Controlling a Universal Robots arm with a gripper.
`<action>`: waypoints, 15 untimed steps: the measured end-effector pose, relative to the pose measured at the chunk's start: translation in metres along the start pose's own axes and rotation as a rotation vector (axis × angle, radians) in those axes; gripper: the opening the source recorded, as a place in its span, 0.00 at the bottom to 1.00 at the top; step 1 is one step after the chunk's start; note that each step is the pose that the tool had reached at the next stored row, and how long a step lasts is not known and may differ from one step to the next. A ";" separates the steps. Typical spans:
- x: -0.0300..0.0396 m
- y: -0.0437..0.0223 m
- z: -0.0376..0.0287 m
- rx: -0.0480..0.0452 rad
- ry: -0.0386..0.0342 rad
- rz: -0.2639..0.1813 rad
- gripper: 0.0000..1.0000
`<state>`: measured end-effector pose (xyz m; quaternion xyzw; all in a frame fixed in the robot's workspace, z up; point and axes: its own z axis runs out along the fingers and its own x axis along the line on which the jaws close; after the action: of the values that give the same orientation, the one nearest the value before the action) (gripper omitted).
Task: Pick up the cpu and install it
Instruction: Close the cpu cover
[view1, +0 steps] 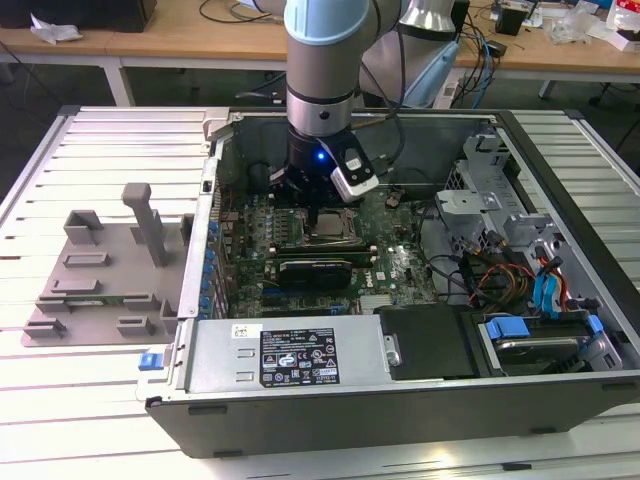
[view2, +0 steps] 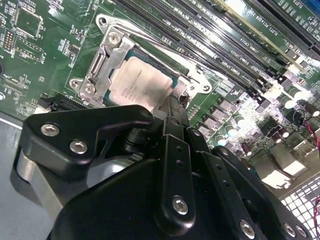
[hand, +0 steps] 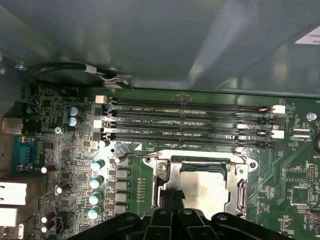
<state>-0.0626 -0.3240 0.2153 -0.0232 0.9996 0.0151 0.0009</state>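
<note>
The cpu is a flat silver-grey square lying in the open metal socket frame on the green motherboard. It lies level inside the frame, as the first wrist view of the cpu also shows. My gripper hangs straight over the socket, shut, its tips down at one edge of the chip. The tips hold nothing that I can see. In the exterior view the gripper stands inside the open computer case, just above the cpu.
Long memory slots run beside the socket. A black ribbed block lies just in front of it. Drive cages and cables crowd the exterior view's right. A grey plastic tray sits outside the case on the left. Case walls enclose the board.
</note>
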 end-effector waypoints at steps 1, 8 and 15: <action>0.0018 0.0000 0.0009 0.0003 0.0002 0.000 0.11; 0.0059 -0.0001 0.0084 0.0005 0.0004 0.000 0.11; 0.0060 -0.0002 0.0120 0.0006 0.0004 0.000 0.11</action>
<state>-0.0685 -0.3241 0.2033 -0.0233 0.9996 0.0148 0.0007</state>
